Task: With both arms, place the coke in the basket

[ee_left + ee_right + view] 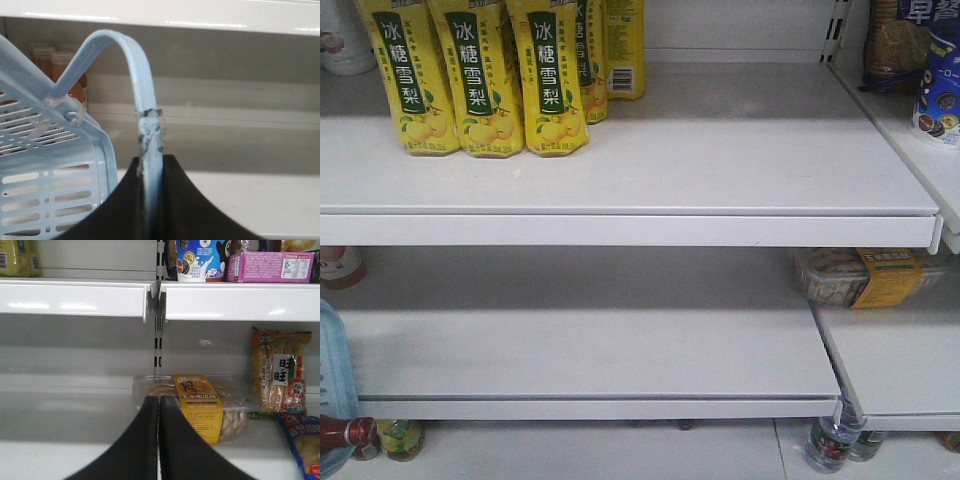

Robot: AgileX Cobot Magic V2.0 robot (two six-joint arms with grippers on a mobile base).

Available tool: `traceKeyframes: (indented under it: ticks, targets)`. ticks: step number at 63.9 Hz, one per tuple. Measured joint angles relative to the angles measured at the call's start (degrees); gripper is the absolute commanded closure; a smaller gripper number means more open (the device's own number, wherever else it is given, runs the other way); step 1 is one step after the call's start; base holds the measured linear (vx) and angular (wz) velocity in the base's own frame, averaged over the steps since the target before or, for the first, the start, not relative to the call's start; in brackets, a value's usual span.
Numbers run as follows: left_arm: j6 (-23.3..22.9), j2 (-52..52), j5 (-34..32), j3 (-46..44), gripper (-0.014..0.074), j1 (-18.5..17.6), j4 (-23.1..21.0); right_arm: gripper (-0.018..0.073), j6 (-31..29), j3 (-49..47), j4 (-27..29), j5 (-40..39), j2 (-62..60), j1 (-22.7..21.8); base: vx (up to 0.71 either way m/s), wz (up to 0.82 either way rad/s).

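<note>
Evidently the left tool (150, 172) grips the basket (55, 190) handle (142, 85) — steadying it for the coke (345, 437); right tool (159, 407) clenched, empty.

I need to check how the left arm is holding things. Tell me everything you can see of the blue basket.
The basket is light blue plastic with rows of slots in its wall and a thick rounded rim. It sits tilted at the left of the left wrist view. Its thin loop handle arches up from a clear hinge piece, and the left gripper is shut on the scuffed lower part. In the front view only a blue corner shows at the left edge, with a red-capped bottle lying across its lower part.
</note>
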Motion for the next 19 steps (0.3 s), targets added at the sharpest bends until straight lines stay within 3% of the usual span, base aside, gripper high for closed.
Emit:
traceKeyframes:
  ticks: [19]
  targets:
    - [0.0, 0.0, 0.0, 0.0, 0.0603, 0.0, 0.0, 0.0569, 0.0, 0.0, 0.0, 0.0, 0.0, 0.0, 0.00, 0.00]
